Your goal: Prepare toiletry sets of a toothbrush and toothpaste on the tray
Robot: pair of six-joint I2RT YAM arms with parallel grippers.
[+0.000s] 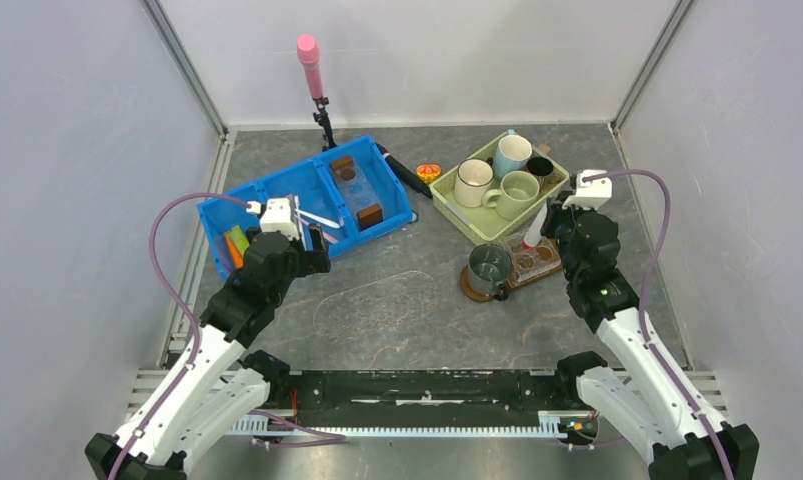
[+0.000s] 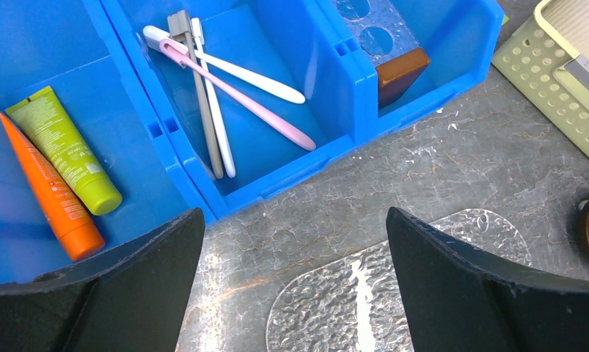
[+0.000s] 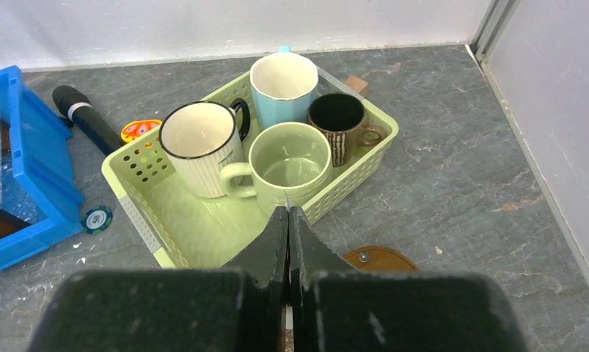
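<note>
The left gripper (image 2: 293, 220) hangs with its black fingers (image 2: 130, 293) spread wide and holding nothing. It is over the grey stone-look table (image 2: 460, 161), just at the 6 o'clock side of the blue compartmented plastic bin (image 1: 277, 190), which sits toward 10 o'clock of the table's middle. In the bin's left compartment an orange tube (image 2: 53, 194) and a lime-green tube (image 2: 64, 150) lie side by side. The middle compartment holds a slim pink toothbrush (image 2: 240, 96), two white toothbrushes (image 2: 254, 77) and a grey-beige one (image 2: 201, 110), crossed over each other. Below the left gripper a clear embossed plastic oval (image 2: 328, 293) lies flat on the table. The right gripper (image 3: 287, 216) has its fingers pressed almost together, with only a pale sliver between them. In the top view a slim white tube with a reddish lower end (image 1: 537, 224) stands tilted at those fingertips, so the gripper seems clamped on it. The tube hangs over the flat dark-brown wooden tray with rounded ends (image 1: 537, 266), at 3 o'clock of the table's middle. The tray's 9 o'clock end bears a dark green ceramic mug (image 1: 489, 268). Just at 12 o'clock of the tray stands the pale green slotted basket (image 1: 457, 212) with four mugs in it: a white ribbed mug (image 3: 199, 147), a pale blue mug (image 3: 284, 84), a pale green mug (image 3: 287, 161) and a dark brown striped mug (image 3: 339, 125).
</note>
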